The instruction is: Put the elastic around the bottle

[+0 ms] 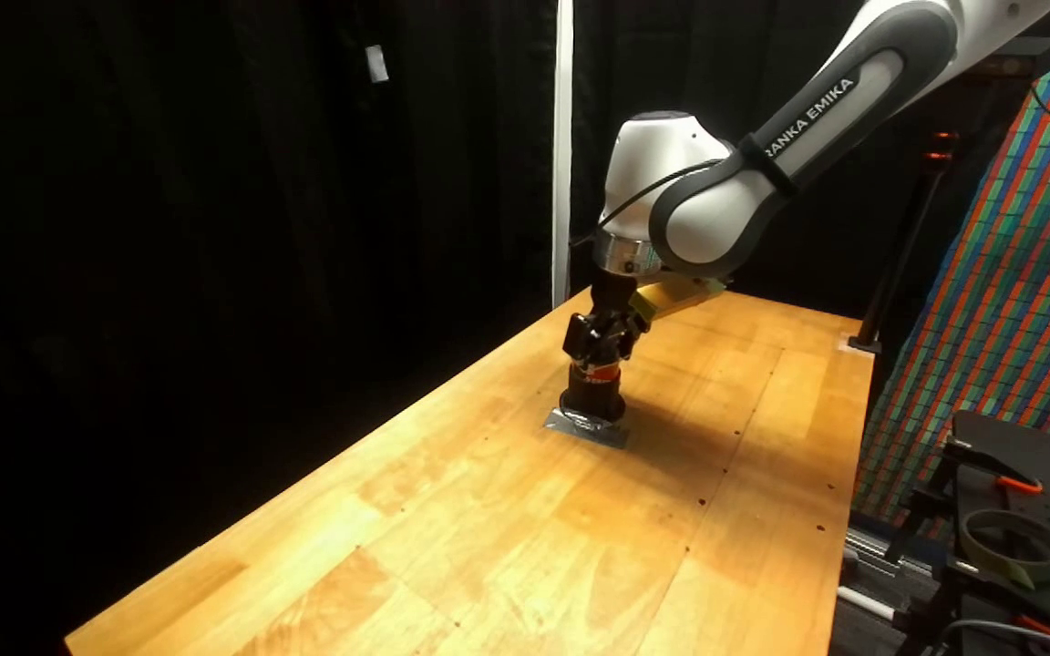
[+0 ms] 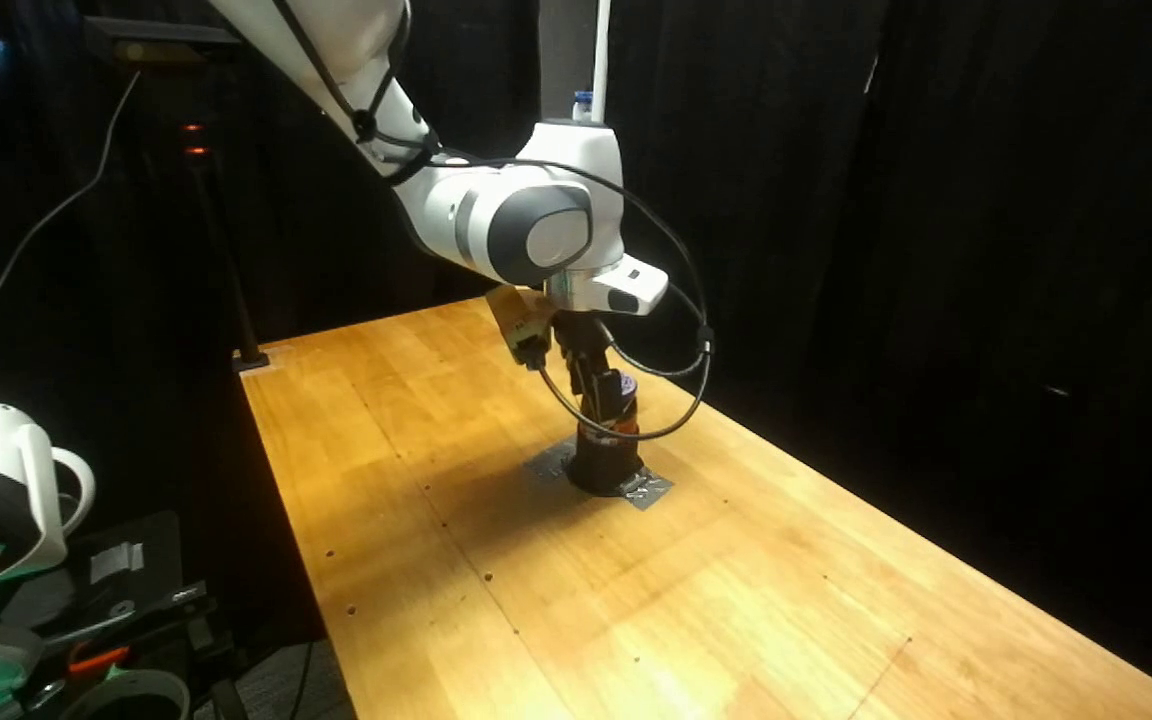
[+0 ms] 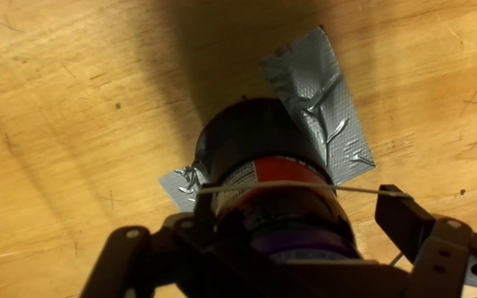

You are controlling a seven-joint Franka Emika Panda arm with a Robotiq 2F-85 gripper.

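Two fingers [image 3: 402, 223] of the gripper [image 3: 298, 193] spread wide. Wrist view, left to right: small tape piece [image 3: 180, 188], bottle [image 3: 290, 170], larger tape piece [image 3: 331, 105]. Only there is the elastic [image 3: 288, 183] clear, thin pale strand taut between fingertips, crossing in front of the bottle; encircling or not, can't tell. In both exterior views bottle stands upright on table [image 1: 452, 538], long axis vertical, cap [image 2: 628, 383] up.

The bottle [image 3: 285, 170] is stood upright on the table [image 1: 525, 547], with tape [image 3: 331, 103] laid at two sides of its foot. In the wrist view the elastic [image 3: 304, 183] is stretched between the parted jaws, in front of the bottle; whether the bottle is encircled cannot be made out. At a far table corner a post [image 1: 902, 246] is set.
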